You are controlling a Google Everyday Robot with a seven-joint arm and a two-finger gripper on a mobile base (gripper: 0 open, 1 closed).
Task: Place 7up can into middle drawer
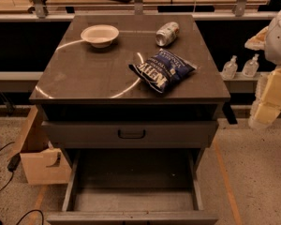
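The 7up can (167, 33) lies on its side on the cabinet top (93, 74), at the back right, with a shiny round end facing the camera. The middle drawer (131, 198) is pulled open at the bottom of the cabinet; its bare grey floor holds nothing. My gripper (266, 110) hangs at the right edge of the view, beside the cabinet's right front corner, well away from the can and above floor level. It holds nothing that I can see.
A white bowl (99, 34) stands at the back left of the top. A dark blue crisp bag (162, 69) lies in front of the can. The drawer above, with a black loop handle (131, 134), is closed. Two clear bottles (240, 67) stand on a ledge right. A cardboard box (40, 153) sits left.
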